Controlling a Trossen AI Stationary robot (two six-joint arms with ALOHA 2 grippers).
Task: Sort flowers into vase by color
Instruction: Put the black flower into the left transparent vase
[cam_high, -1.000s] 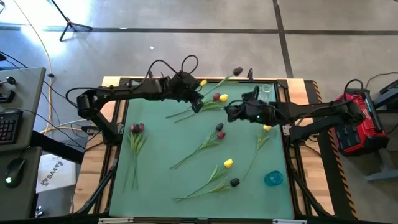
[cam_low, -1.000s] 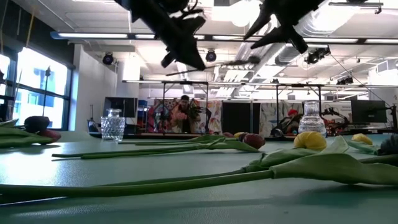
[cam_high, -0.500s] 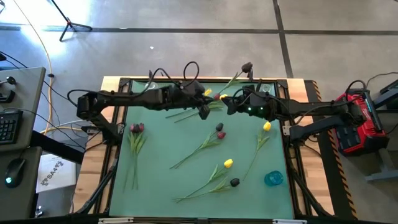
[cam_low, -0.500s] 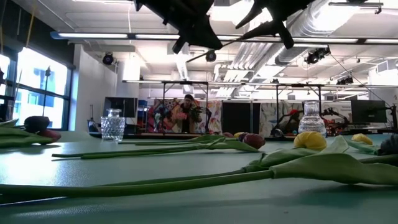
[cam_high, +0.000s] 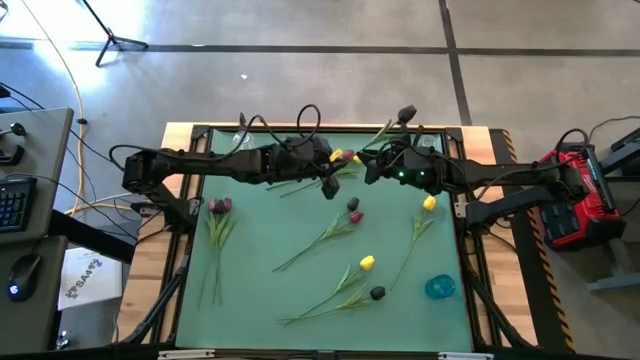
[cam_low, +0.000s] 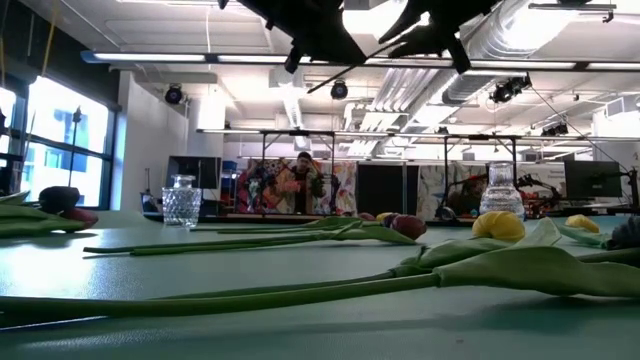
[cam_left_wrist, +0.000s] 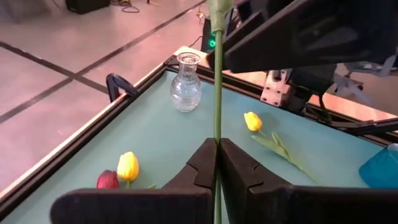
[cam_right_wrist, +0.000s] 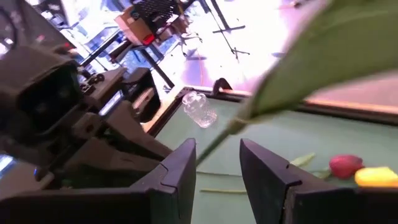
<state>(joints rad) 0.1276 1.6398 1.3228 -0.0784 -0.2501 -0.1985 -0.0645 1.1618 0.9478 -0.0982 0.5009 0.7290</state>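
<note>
Handover in progress, by the look of it.

- Left claw (cam_left_wrist: 216, 146): closed, and the stem (cam_left_wrist: 217, 74) of the black tulip (cam_high: 406, 113) is pinched between its fingertips. The stem is held at a slant, straight ahead of the claw.
- Right claw (cam_right_wrist: 217, 152): fingers are held apart, with the same stem threaded through the gap. No pad contact is seen, so it is judged not to be clamped.
- Change over the last second: both claws are lifted off the mat and brought together towards the far edge. In the high view the left claw (cam_high: 329, 186) and right claw (cam_high: 373, 170) are now just beside each other. The black head is swung out past the right claw, over the far rim.
- Clear vase (cam_left_wrist: 186, 90): seen beyond the left claw, just off the stem line, near the far rim. It looks empty.
- The loose tulips (cam_high: 340, 225) are left on the mat below and nearer than both claws, and the blue vase (cam_high: 439, 288) is well apart from them.

Meaning: one flower is airborne and none is sorted yet. The tulip is carried by the left claw alone; if that is released before the right is closed, the tulip is dropped.
</note>
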